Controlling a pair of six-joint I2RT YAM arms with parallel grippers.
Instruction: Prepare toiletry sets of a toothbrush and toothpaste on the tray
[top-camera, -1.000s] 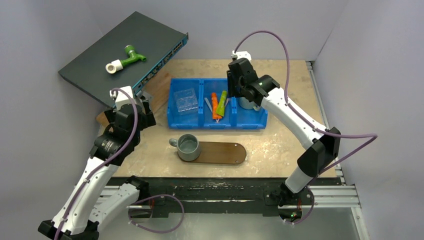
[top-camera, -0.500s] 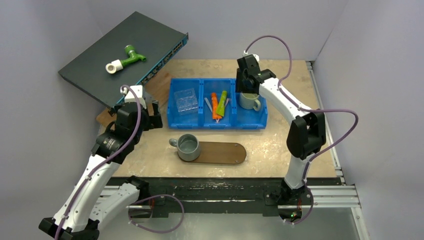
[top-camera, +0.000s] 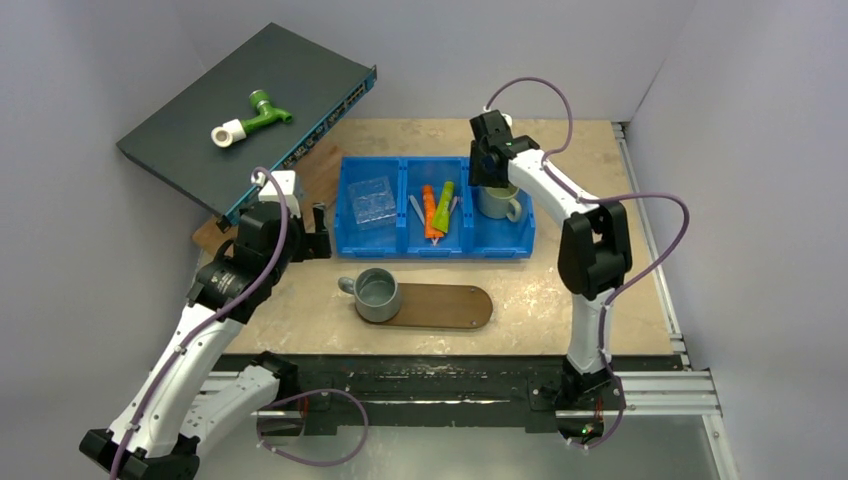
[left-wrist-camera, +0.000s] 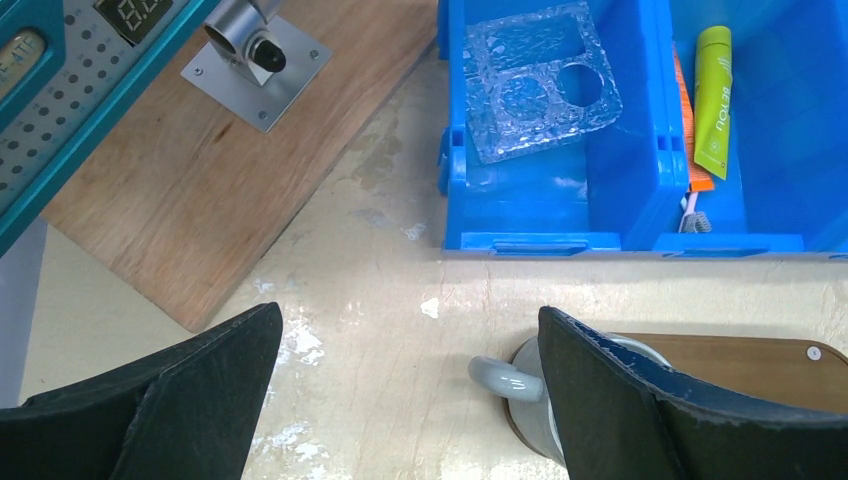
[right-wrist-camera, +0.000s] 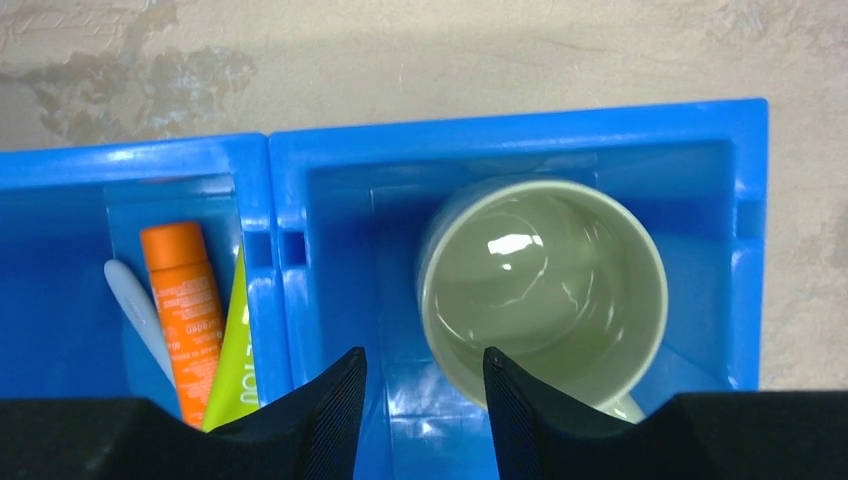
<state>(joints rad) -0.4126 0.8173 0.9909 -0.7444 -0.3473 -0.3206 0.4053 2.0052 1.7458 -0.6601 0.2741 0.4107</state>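
An orange tube (top-camera: 428, 211) and a lime-green tube (top-camera: 443, 205) lie side by side in the middle compartment of the blue bin (top-camera: 436, 248), with a pale toothbrush (right-wrist-camera: 140, 315) beside them. The dark-brown oval tray (top-camera: 450, 306) lies in front of the bin with a grey mug (top-camera: 378, 293) on its left end. My right gripper (right-wrist-camera: 425, 362) hangs open over the bin's right compartment, its fingers either side of the near rim of a pale green mug (right-wrist-camera: 545, 285). My left gripper (left-wrist-camera: 410, 335) is wide open above bare table, left of the grey mug's handle (left-wrist-camera: 505, 378).
A clear plastic holder (top-camera: 370, 203) fills the bin's left compartment. A rectangular wooden board (left-wrist-camera: 200, 190) with a metal fitting (left-wrist-camera: 255, 50) lies left of the bin. A dark network switch (top-camera: 250, 105) carrying a green-and-white pipe fitting (top-camera: 250, 117) leans at the back left.
My left gripper has swung right toward the bin's front-left corner. The right arm has folded in and its gripper has come down over the green mug.
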